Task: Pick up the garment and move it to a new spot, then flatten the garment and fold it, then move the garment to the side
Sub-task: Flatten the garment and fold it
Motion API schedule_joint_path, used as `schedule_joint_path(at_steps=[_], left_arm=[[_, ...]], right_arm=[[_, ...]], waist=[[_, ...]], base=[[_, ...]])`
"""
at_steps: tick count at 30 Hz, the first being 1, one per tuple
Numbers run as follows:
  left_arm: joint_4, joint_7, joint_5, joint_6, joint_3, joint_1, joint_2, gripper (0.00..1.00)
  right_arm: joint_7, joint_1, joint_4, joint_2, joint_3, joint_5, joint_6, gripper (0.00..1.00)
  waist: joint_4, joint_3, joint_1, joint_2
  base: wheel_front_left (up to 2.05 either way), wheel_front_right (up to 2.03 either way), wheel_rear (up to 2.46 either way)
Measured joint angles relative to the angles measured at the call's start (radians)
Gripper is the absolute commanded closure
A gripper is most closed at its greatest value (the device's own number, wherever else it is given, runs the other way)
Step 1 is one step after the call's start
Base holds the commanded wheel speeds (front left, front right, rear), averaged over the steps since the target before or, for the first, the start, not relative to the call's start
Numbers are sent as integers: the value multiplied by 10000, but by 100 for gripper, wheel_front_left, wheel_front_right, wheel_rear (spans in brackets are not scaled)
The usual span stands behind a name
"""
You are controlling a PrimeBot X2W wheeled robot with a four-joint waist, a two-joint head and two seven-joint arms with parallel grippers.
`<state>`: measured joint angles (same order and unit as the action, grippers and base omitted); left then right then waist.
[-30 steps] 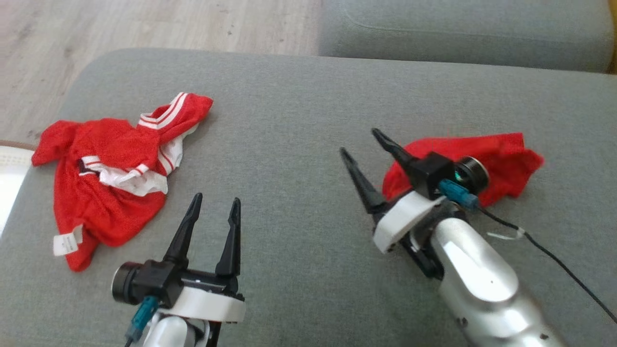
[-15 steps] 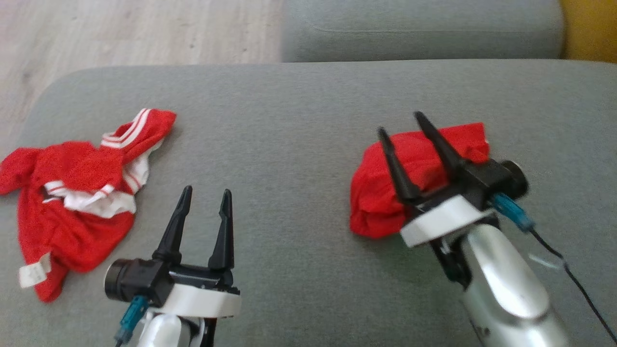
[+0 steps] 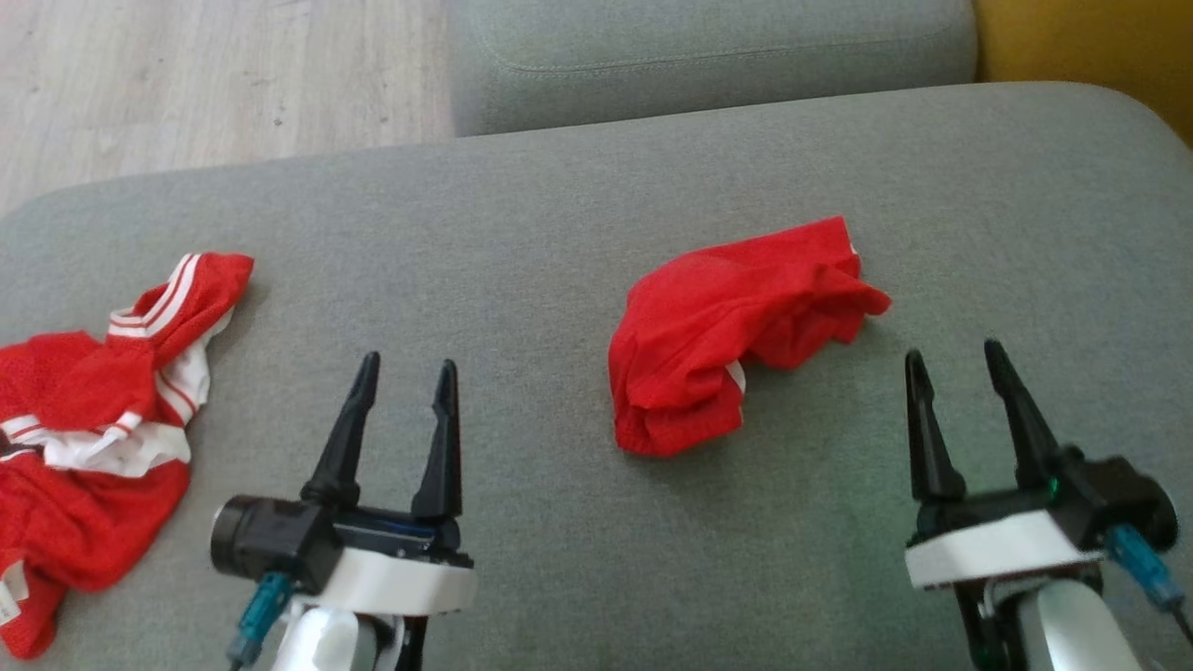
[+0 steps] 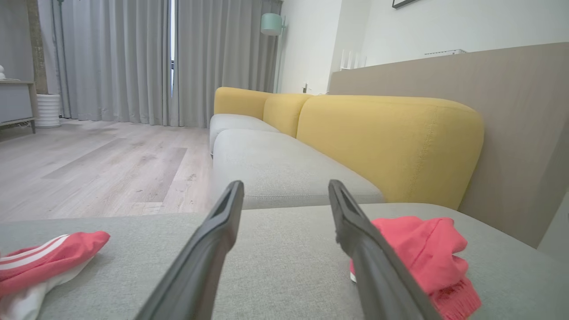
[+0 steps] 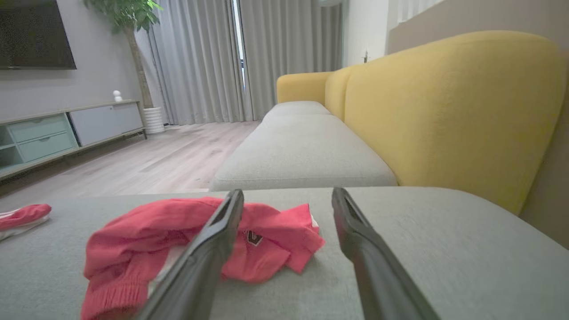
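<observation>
A crumpled red garment (image 3: 727, 345) lies bunched in the middle of the grey sofa seat (image 3: 559, 214), with nothing touching it. My right gripper (image 3: 953, 351) stands open just to its near right, fingers pointing away from me and nothing between them. The right wrist view has the garment (image 5: 133, 235) low and left, behind the left finger of that open gripper (image 5: 287, 192). Near and left of the garment, my left gripper (image 3: 408, 363) is open and empty. In the left wrist view the garment (image 4: 418, 249) sits past the right finger of the open gripper (image 4: 285, 184).
A second garment, red with white stripes (image 3: 93, 438), lies spread at the seat's left edge (image 4: 44, 262) (image 5: 22, 215). Another grey seat cushion (image 3: 708, 47) adjoins at the back, with a yellow backrest (image 4: 391, 142) to the right. Wooden floor (image 3: 186, 84) lies beyond the left edge.
My right gripper has drawn back from over the crumpled garment to the near right, leaving it free on the seat. The head camera has turned right. The left gripper has moved a little.
</observation>
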<state>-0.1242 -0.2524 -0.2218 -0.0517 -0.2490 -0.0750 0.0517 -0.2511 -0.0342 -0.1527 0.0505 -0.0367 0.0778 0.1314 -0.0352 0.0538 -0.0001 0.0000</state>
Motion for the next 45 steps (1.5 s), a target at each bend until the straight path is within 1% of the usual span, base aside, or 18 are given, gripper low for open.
schedule_joint_path(at_steps=[3,11,15,19,20,23,25,33,36,39,40,41,42,45], left_arm=[[-13,0,0,19,-98,5,-2,0],[-96,0,4,46,-100,5,-2,0],[-199,0,15,35,-146,5,-2,0],[-316,0,13,33,-272,3,-2,0],[-316,0,13,33,-272,3,-2,0],[-364,0,13,31,-389,0,-4,0],[-418,0,13,31,-391,-6,-2,0],[-573,0,12,33,-401,-21,0,0],[-585,0,10,35,-407,-28,-2,0],[-593,0,-6,44,-407,-34,-2,0],[-593,0,-6,44,-405,-34,-2,0],[-596,0,-6,44,-405,-35,-2,0],[-606,0,-6,44,-403,-35,-2,0],[-633,0,-6,44,-403,-37,-2,0]], right_arm=[[0,303,81,-15,31,50,0,0],[0,294,228,-33,19,102,0,0],[0,294,140,-31,-408,82,0,0],[2,293,-788,-35,-1358,-161,0,0],[2,293,-788,-35,-1358,-161,0,0],[75,156,-1526,-33,-1816,-75,0,0],[249,-113,-2038,-31,-2000,209,0,0],[326,-1501,-3611,-23,-2510,1323,0,0],[313,-1790,-4126,-19,-2677,1319,0,0],[209,-2089,-4391,-19,-2805,1221,0,0],[205,-2197,-4422,-17,-2796,1179,0,9],[150,-2302,-4433,-15,-2765,1124,0,88],[88,-2394,-4429,-15,-2719,1064,0,100],[29,-2579,-4207,-6,-2650,909,0,100]], waist=[[-77,27,0,0],[-21,46,0,0],[168,132,0,0],[399,247,1,0],[399,247,1,0],[604,337,1,0],[755,390,1,0],[1317,547,2,0],[1417,592,2,0],[1441,615,2,0],[1433,620,2,0],[1420,621,2,0],[1405,616,2,0],[1375,570,2,0]], base=[[0,0,0],[0,0,0],[0,0,0],[0,0,0],[0,0,0],[0,0,0],[0,0,0],[0,0,0],[0,0,0],[0,0,0],[0,0,0],[0,0,0],[0,0,0],[0,0,0]])
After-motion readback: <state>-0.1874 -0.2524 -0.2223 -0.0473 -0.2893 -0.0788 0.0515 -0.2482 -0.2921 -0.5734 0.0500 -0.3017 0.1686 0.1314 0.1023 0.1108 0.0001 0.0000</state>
